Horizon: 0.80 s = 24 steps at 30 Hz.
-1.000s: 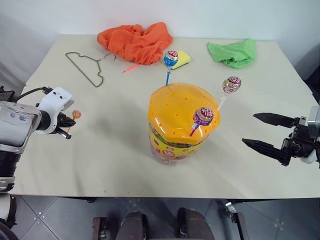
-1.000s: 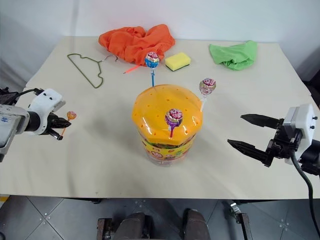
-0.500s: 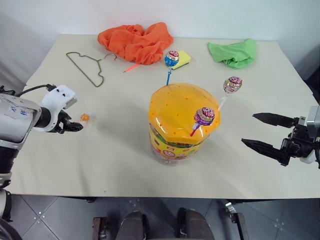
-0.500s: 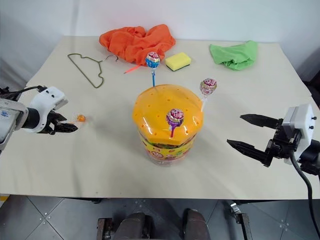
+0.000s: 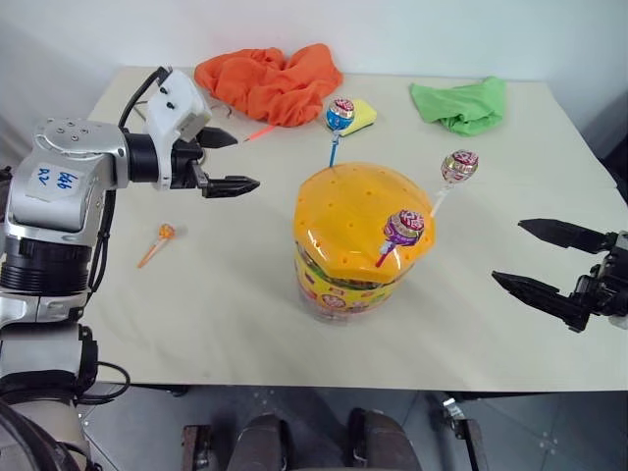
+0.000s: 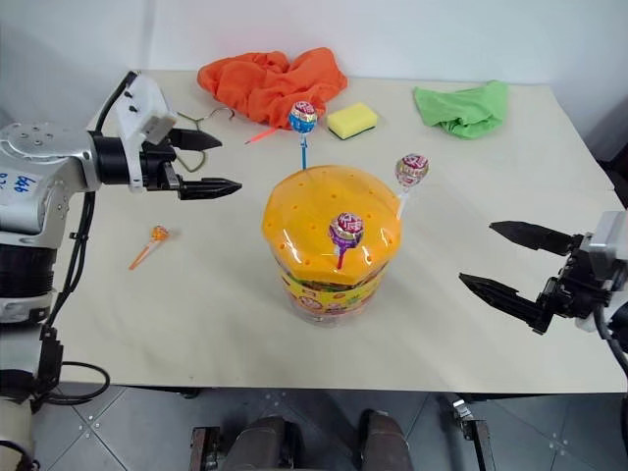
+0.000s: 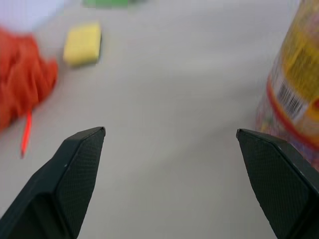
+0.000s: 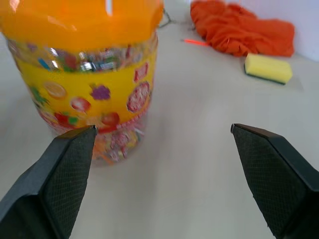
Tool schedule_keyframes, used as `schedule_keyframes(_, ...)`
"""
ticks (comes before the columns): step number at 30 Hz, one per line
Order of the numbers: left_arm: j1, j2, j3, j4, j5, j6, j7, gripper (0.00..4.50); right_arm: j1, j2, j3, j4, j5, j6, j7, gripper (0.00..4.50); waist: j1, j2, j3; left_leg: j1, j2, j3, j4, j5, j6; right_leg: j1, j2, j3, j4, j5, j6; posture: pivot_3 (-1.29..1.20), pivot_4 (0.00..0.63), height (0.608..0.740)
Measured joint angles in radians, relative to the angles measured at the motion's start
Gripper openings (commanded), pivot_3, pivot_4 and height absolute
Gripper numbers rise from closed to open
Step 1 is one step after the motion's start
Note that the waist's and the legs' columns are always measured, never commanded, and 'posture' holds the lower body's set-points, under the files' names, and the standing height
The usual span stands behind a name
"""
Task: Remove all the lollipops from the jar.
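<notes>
Dropped left of the jar [image 5: 361, 245], one lollipop [image 5: 164, 234] on the tabletop [image 5: 226, 304]; left tool [image 5: 234, 162] raised, wide; right tool [image 5: 530, 257] wide.

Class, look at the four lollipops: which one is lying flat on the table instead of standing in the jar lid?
The small orange lollipop beside the left arm lies on the table. The other three stand upright in the jar's orange lid.

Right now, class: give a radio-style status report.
Both grippers, left and right, open, empty. Three lollipops in jar lid; one lollipop on table. Nothing blocking.
</notes>
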Motion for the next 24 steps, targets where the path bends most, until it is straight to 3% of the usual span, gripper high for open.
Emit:
schedule_keyframes(6,-0.116,-0.146,0.014,0.196,-0.043,-0.178,-0.147,4.48,0.047,0.016,-0.124,-0.162,0.189,0.065,-0.126,4.50,0.012,0.000,0.000,-0.001,0.000,-0.001,0.002,0.000,0.001,0.000,0.000,-0.001,0.000,0.000,0.001,0.00,0.150,0.740)
schedule_keyframes(14,-0.230,-0.256,0.011,0.356,-0.057,-0.269,-0.302,4.48,0.126,0.018,-0.213,-0.334,0.409,0.086,-0.294,4.50,0.013,-0.001,0.000,-0.002,0.000,-0.002,0.003,-0.001,0.001,0.001,0.000,-0.001,0.000,0.000,0.001,0.00,0.150,0.740)
schedule_keyframes(24,-0.340,-0.370,0.004,0.535,-0.046,-0.347,-0.407,4.48,0.241,0.027,-0.307,-0.400,0.488,0.061,-0.392,4.50,0.013,-0.002,0.000,-0.002,-0.001,-0.002,0.003,-0.001,0.003,0.001,0.000,-0.001,-0.001,0.001,0.001,0.00,0.150,0.740)
